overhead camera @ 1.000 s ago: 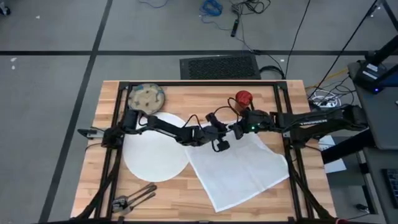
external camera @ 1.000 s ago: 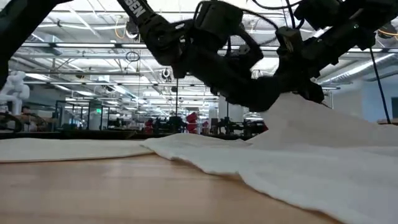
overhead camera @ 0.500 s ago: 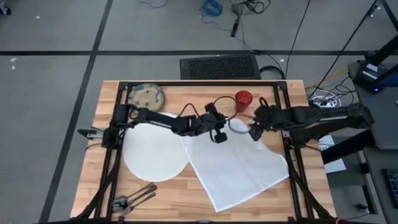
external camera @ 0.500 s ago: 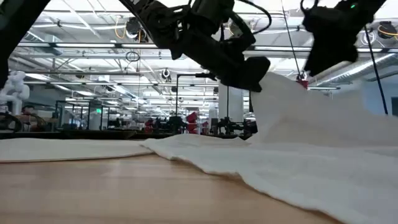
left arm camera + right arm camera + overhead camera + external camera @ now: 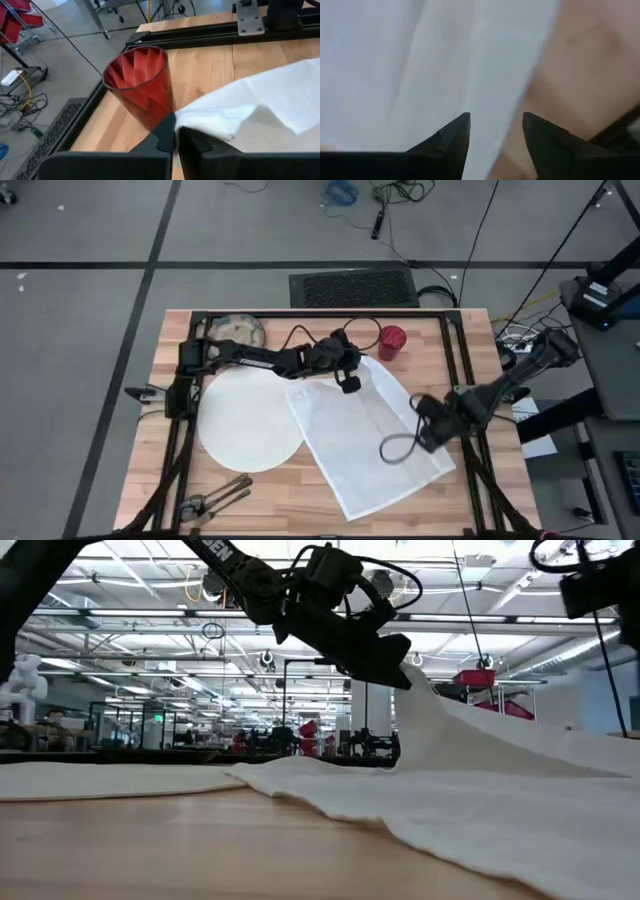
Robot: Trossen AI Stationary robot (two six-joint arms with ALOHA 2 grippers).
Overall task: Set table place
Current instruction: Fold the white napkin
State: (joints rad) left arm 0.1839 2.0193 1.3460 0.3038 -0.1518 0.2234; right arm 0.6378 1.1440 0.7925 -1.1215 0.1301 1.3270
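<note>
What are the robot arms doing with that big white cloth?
The left gripper is pinching a corner of the white cloth napkin and lifting it off the table, right beside the red cup. The right gripper is open above the napkin's other side. The white placemat, speckled bowl and cutlery wait nearby.

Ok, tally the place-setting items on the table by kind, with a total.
Placemat: 1
Bowl: 1
Napkin: 1, a corner pinched in the left gripper
Red cup: 1
Cutlery bundle: 1; pieces too small to count
Total: 5
</note>
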